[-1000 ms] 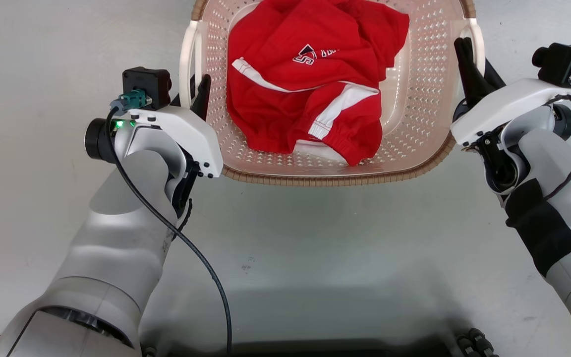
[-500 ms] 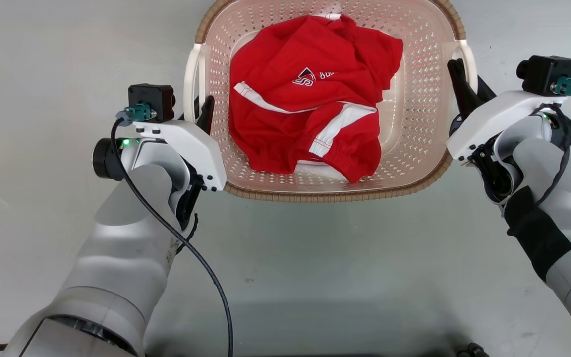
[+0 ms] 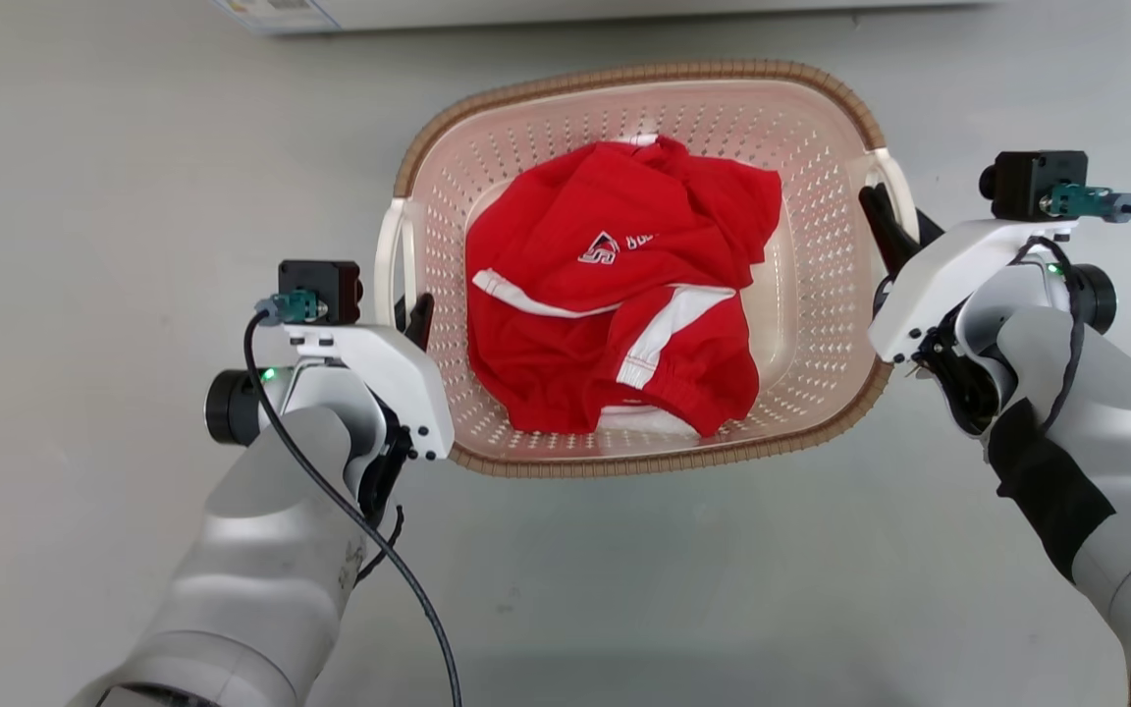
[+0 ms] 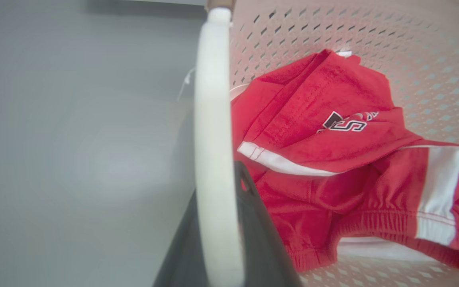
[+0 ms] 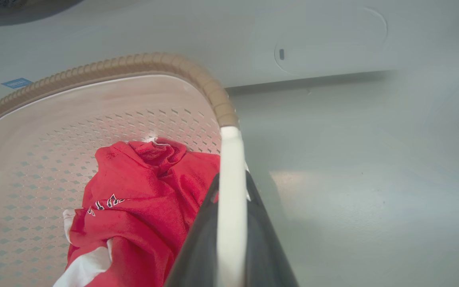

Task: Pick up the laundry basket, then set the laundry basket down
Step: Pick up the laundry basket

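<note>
Laundry area, likely a home, smooth grey floor [image 3: 134, 196], perforated basket [image 3: 644, 465] holding red sportswear [image 3: 615, 295], white appliance [image 3: 624, 8] standing on the floor at 12 o'clock

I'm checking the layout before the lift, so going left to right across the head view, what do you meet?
In order: left hand → red garment, lying in the laundry basket → right hand. The basket spans the stretch between both hands, so it has no single place.
</note>
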Motion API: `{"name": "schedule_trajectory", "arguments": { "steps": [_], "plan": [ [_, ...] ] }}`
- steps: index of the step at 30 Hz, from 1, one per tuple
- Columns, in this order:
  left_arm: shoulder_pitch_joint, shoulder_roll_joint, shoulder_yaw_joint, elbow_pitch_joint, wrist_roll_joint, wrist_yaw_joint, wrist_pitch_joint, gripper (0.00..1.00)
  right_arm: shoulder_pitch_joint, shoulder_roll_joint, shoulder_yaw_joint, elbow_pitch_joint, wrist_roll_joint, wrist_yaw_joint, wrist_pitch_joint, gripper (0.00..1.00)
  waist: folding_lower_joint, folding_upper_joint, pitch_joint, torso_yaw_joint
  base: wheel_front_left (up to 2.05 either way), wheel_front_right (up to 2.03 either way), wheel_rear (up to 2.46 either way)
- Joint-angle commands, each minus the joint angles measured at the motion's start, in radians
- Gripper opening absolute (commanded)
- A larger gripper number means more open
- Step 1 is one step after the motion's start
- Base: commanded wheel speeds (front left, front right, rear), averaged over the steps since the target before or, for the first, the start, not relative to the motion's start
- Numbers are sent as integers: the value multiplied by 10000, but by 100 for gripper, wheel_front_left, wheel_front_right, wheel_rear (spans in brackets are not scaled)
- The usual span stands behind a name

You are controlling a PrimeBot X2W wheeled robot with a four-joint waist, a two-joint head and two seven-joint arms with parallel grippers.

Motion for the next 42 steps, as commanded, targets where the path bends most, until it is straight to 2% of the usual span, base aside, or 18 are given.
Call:
{"name": "schedule_trajectory", "arguments": {
  "steps": [1,25,37,42],
  "plan": [
    [605,785,131,113,-46,123,44,0,375,-519,34,219,121,-84,-166,0,0,0,-492,50,0,0,0],
    [3338,1460,-209,115,-265,155,1191,0,3117,-519,1252,543,1362,-84,-201,0,0,0,-4904,-193,0,0,0],
    [4719,1798,-368,115,-518,25,2230,0,4340,-519,1612,819,2245,-84,1121,0,0,0,-7066,-290,0,0,0],
    [4825,1879,-474,115,-593,-26,2759,0,4377,-519,1737,1036,2405,-84,1296,0,0,0,-7402,-194,0,0,0]
  ]
}}
